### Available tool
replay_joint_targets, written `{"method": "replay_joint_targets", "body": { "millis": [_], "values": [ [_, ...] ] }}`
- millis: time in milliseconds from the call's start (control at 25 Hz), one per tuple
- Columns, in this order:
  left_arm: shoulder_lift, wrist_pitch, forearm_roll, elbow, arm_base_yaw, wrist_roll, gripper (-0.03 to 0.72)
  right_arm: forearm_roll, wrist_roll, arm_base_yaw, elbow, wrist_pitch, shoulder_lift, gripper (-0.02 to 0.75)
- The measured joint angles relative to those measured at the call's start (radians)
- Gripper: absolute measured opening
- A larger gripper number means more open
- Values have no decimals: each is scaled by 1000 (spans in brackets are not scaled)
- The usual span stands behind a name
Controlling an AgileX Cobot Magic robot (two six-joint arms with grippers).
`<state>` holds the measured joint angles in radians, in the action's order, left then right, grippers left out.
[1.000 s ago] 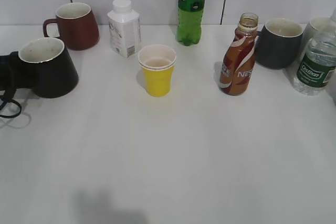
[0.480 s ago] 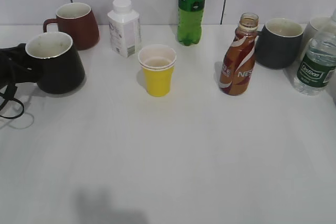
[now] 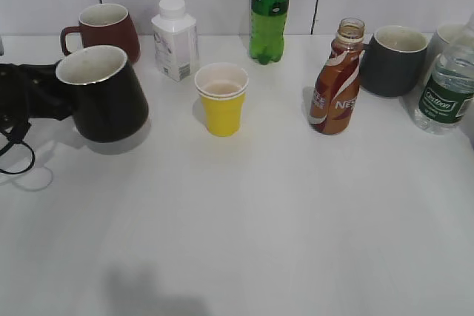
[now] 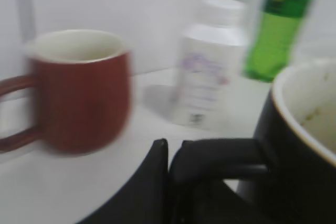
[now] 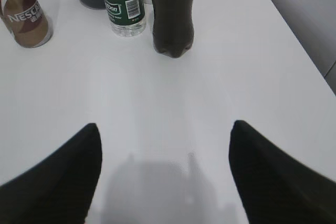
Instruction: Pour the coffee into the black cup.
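The black cup [image 3: 104, 94] is gripped by its handle in the left tool [image 3: 33, 101], at the table's [image 3: 259, 220] left side, in front of the maroon mug [image 3: 104, 29] and tilted slightly. The Nescafe coffee bottle [image 3: 338, 83] is left standing uncapped, well apart to the right. The right tool [image 5: 163, 174] is held wide open above bare table.

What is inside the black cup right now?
The black cup, held by its handle in the left gripper, shows a whitish interior with faint stains near the rim and no visible coffee. Its bottom is hidden in both views, so a small residue cannot be excluded.
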<state>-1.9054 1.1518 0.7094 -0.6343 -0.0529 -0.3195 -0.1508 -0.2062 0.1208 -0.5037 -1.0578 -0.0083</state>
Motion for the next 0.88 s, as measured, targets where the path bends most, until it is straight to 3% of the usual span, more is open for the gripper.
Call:
{"method": "replay_joint_targets", "body": {
  "millis": [160, 360, 560, 880],
  "values": [
    [0, 0, 187, -81, 15, -123, 39, 0, 0, 0, 0, 0, 0, 588],
    [-1, 5, 338, -174, 81, -236, 39, 0, 1, 0, 0, 0, 0, 588],
    [-1, 0, 388, -181, 152, -254, 39, 0, 1, 0, 0, 0, 0, 588],
    [-1, -7, 426, -181, 158, -254, 39, 1, 1, 0, 0, 0, 0, 588]
  ]
}}
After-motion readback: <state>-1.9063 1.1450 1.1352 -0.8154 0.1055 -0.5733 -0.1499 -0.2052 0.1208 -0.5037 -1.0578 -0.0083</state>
